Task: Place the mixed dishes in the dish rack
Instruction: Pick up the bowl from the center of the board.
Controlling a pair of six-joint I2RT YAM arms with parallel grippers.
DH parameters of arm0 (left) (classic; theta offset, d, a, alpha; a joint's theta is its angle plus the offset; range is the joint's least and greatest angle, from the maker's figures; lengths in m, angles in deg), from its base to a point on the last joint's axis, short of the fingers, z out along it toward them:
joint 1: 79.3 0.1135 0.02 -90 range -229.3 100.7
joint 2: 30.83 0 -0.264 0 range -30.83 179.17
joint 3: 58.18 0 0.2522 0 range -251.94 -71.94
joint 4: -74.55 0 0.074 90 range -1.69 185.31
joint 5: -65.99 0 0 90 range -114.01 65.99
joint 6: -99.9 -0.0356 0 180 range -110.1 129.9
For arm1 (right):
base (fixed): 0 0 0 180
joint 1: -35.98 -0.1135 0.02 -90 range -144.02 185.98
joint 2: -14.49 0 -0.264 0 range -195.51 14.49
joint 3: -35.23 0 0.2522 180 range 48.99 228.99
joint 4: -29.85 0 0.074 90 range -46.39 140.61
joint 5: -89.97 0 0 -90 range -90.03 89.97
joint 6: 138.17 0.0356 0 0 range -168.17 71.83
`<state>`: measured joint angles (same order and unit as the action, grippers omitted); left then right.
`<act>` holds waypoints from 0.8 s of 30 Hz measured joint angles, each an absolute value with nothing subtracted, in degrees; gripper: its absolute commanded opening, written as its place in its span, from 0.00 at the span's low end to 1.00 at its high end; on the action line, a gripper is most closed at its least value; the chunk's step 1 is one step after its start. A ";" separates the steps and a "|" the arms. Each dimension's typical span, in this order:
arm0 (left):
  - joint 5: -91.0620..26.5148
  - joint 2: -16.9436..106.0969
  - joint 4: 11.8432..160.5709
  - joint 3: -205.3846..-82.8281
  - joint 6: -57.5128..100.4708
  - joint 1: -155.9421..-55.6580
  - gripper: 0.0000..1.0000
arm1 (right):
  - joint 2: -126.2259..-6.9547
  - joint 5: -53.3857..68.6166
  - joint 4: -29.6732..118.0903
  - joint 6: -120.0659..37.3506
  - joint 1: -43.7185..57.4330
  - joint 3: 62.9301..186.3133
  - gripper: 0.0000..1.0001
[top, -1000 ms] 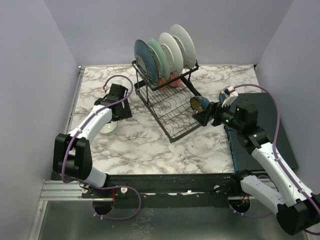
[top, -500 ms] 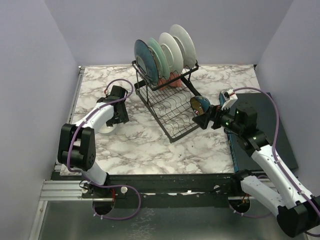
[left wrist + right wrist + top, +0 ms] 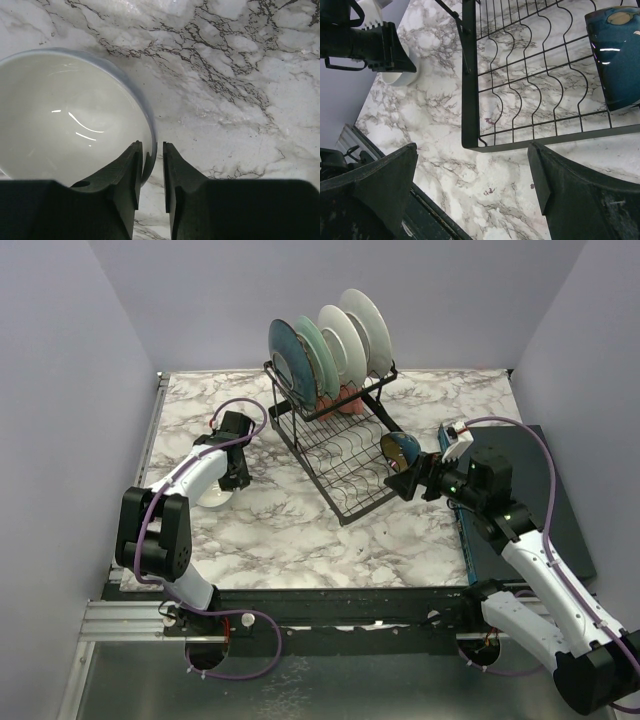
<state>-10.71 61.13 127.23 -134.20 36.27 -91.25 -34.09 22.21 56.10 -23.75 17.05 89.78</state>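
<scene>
A white bowl (image 3: 215,497) (image 3: 65,115) sits on the marble table left of the dish rack (image 3: 345,502). My left gripper (image 3: 232,480) (image 3: 152,145) points down at the bowl's right rim, one finger inside and one outside, closing on the rim. The rack's upper basket holds a teal plate (image 3: 285,352), a green plate (image 3: 312,345) and white plates (image 3: 360,328), with pink mugs (image 3: 340,400) beneath. A dark bowl (image 3: 401,448) (image 3: 615,55) leans in the lower tray's right corner. My right gripper (image 3: 400,482) (image 3: 472,150) hovers open and empty just off that corner.
A dark teal slab (image 3: 530,500) lies at the table's right edge under my right arm. The rack's black lower frame (image 3: 470,100) runs just ahead of my right fingers. Walls close in the table on the left, back and right.
My left gripper's jaws have narrowed from wide open down onto the white bowl's rim. My right gripper has barely moved beside the dark bowl, still open.
</scene>
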 measured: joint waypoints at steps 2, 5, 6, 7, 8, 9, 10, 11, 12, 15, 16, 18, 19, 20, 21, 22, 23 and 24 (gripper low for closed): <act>-10.69 61.13 127.25 -134.20 36.01 -91.25 0.19 | -34.09 22.28 56.08 -23.66 17.05 89.76 0.98; -10.71 61.13 127.12 -134.20 35.68 -91.25 0.08 | -34.09 22.32 56.08 -23.55 17.05 89.74 0.98; -10.71 61.13 126.94 -134.20 35.57 -91.25 0.04 | -34.09 22.35 56.06 -23.53 17.05 89.72 0.98; -10.67 61.13 126.92 -134.20 35.61 -91.25 0.01 | -34.09 22.35 56.06 -23.53 17.05 89.72 0.98; -10.87 61.13 127.27 -134.20 35.59 -91.25 0.00 | -34.09 22.35 56.06 -23.51 17.05 89.72 0.98; -10.89 61.13 127.31 -134.20 35.57 -91.25 0.00 | -34.09 22.37 56.04 -23.51 17.05 89.67 0.98; -10.93 61.13 127.31 -134.20 35.57 -91.25 0.00 | -34.09 22.37 56.02 -23.48 17.05 89.61 0.98; -10.93 61.13 127.34 -134.20 35.50 -91.25 0.00 | -34.09 22.37 55.97 -23.48 17.05 89.48 0.98; -10.95 61.13 127.34 -134.20 35.53 -91.25 0.00 | -34.09 22.37 55.95 -23.46 17.05 89.35 0.98; -10.95 61.11 127.34 -134.20 35.50 -91.25 0.00 | -34.06 22.39 55.97 -23.18 17.05 89.00 0.98; -10.95 61.07 127.34 -134.20 35.50 -91.25 0.00 | -34.04 22.41 55.97 -23.14 17.05 88.97 0.98; -11.26 60.72 127.31 -134.11 35.53 -91.25 0.00 | -33.91 22.41 56.02 -23.11 17.05 88.97 0.98; -11.85 60.32 127.23 -133.98 35.53 -91.25 0.00 | -33.76 22.41 56.04 -23.09 17.05 88.97 0.98; -12.24 60.04 127.21 -133.91 35.57 -91.25 0.00 | -33.63 22.43 56.06 -23.09 17.05 88.97 0.98; -12.94 59.56 127.18 -133.83 35.57 -91.25 0.00 | -33.47 22.43 56.10 -23.07 17.05 88.97 0.98; -13.84 58.90 127.14 -133.72 35.61 -91.25 0.00 | -33.41 22.43 56.15 -23.03 17.05 88.97 0.98; -14.69 58.45 127.10 -133.61 35.59 -91.25 0.00 | -33.37 22.43 56.17 -22.89 17.05 88.97 0.98; -15.61 57.51 127.10 -133.52 35.64 -91.25 0.00 | -33.34 22.45 56.24 -22.79 17.05 88.97 0.98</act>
